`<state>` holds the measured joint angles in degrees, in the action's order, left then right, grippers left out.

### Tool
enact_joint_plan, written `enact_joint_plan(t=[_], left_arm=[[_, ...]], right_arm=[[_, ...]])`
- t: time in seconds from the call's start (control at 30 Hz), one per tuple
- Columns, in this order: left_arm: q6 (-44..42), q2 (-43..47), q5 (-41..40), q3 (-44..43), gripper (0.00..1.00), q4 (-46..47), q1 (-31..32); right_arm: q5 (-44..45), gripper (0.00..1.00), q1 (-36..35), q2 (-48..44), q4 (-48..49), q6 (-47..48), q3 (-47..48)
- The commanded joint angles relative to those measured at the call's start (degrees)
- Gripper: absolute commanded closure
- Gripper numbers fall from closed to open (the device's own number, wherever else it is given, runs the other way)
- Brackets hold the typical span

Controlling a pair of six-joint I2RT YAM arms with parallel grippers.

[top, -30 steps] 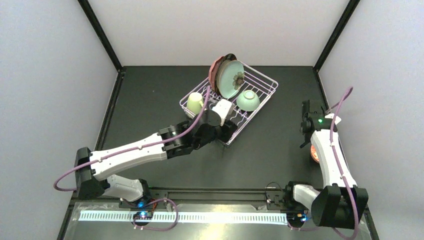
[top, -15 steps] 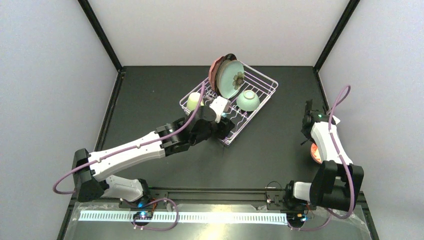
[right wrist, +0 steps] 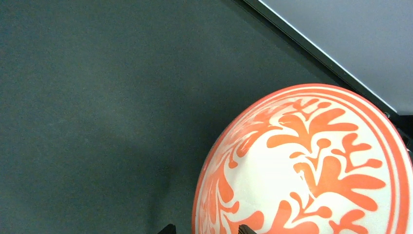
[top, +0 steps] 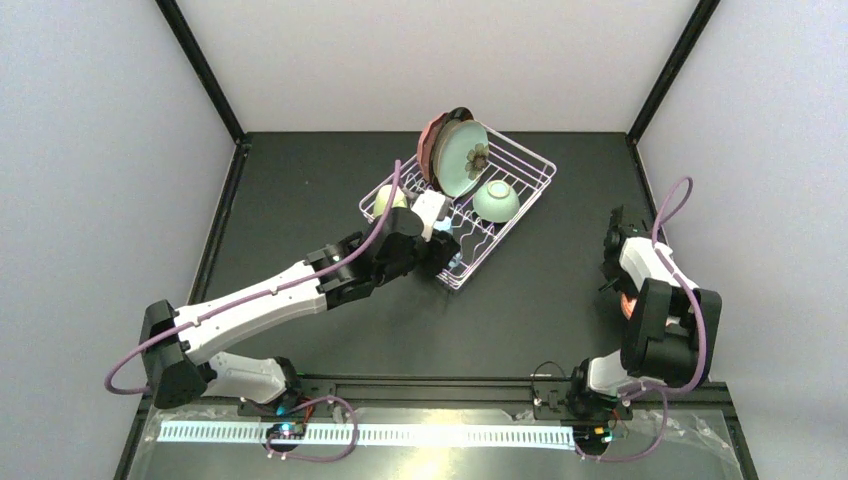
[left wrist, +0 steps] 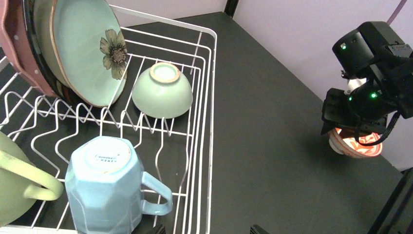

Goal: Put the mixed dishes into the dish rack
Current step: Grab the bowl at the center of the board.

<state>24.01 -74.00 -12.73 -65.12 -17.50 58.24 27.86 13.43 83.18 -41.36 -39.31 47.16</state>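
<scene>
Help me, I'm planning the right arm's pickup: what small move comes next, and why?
Probably close the right gripper on the rim of the small orange-patterned white bowl: its fingertips straddle that rim, and the bowl sits on the black table, outside the white wire dish rack.

Both arms stand on a black rail (top: 420, 385). The left arm (top: 262, 302) and the right arm (top: 645, 262) share one build: smooth white shells on the long links and blocky black housings at the joints. A thin purple cable (top: 392, 192) leaves each black base block just above the rail and follows the shell to the end farthest from the rail. Small blue lights (top: 283, 408) glow at the rail by each base. The right arm's black head carries green lights (left wrist: 373, 95). The left gripper (left wrist: 203, 230) and right gripper (right wrist: 205, 229) show only black fingertips.
</scene>
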Motion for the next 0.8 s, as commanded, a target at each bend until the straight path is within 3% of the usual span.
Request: enact_joint_plan(t=[0.0, 0.1, 0.17, 0.2, 0.27, 0.5, 0.77], left_arm=[[0.37, 1.77, 1.1, 0.73, 0.01, 0.44, -1.12], [0.59, 2.22, 1.13, 1.32, 0.01, 0.53, -1.45], [0.6, 2.43, 1.13, 1.63, 0.01, 0.53, -1.67], [0.67, 2.53, 1.13, 1.75, 0.01, 0.53, -1.76], [0.85, 2.69, 1.13, 1.86, 0.01, 0.45, -1.89], [1.92, 3.49, 0.38, 1.95, 0.01, -0.44, -2.08], [5.52, 1.6, 0.42, -1.97, 0.01, -2.51, -2.22]], right_arm=[[-0.24, 0.32, 0.68, 1.21, 2.81, -0.94, -1.35], [-0.25, 0.47, 0.73, 1.0, 3.04, -1.52, -2.23], [-0.1, 0.7, 0.81, 0.65, 2.98, -1.95, -2.67], [-0.09, 0.85, 0.76, 0.55, 2.91, -2.11, -2.8], [-0.09, 0.99, 0.8, 0.5, 2.52, -2.33, -2.86], [-3.46, 1.0, 0.81, -3.36, 1.67, -0.94, -1.92], [-20.06, 1.0, 0.67, -13.61, 2.83, 3.95, 5.8]])
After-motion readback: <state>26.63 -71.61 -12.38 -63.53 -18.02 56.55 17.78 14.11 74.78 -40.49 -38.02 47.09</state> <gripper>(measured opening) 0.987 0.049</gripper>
